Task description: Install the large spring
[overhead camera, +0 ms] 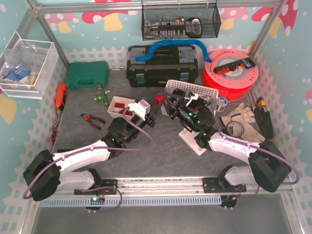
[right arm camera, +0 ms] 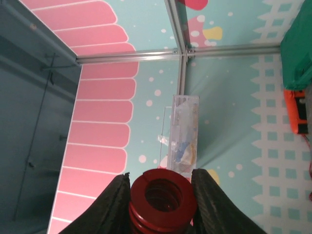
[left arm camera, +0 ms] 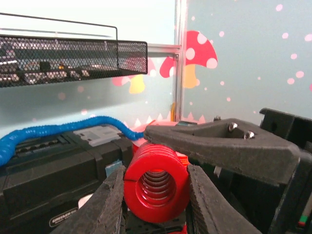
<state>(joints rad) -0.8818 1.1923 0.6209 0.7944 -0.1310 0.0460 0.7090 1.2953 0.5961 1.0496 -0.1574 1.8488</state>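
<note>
A large red spring (overhead camera: 158, 100) shows in the top view right between the tips of my two grippers, above the grey mat. In the left wrist view my left gripper (left arm camera: 156, 171) is shut on a red spring (left arm camera: 156, 183), seen end-on, with a black part of the right gripper (left arm camera: 219, 146) lying across its top. In the right wrist view my right gripper (right arm camera: 161, 181) holds a red spring (right arm camera: 163, 199) end-on between its fingers. Both views show the same spring. In the top view the left gripper (overhead camera: 152, 117) and right gripper (overhead camera: 169, 105) nearly meet.
A white perforated tray (overhead camera: 192, 90) stands just behind the grippers. A small white box (overhead camera: 119, 105) with red parts is to the left, with pliers (overhead camera: 92, 119) nearby. A black toolbox (overhead camera: 161, 66), orange spool (overhead camera: 231, 73), green case (overhead camera: 87, 75) and gloves (overhead camera: 243, 117) ring the mat.
</note>
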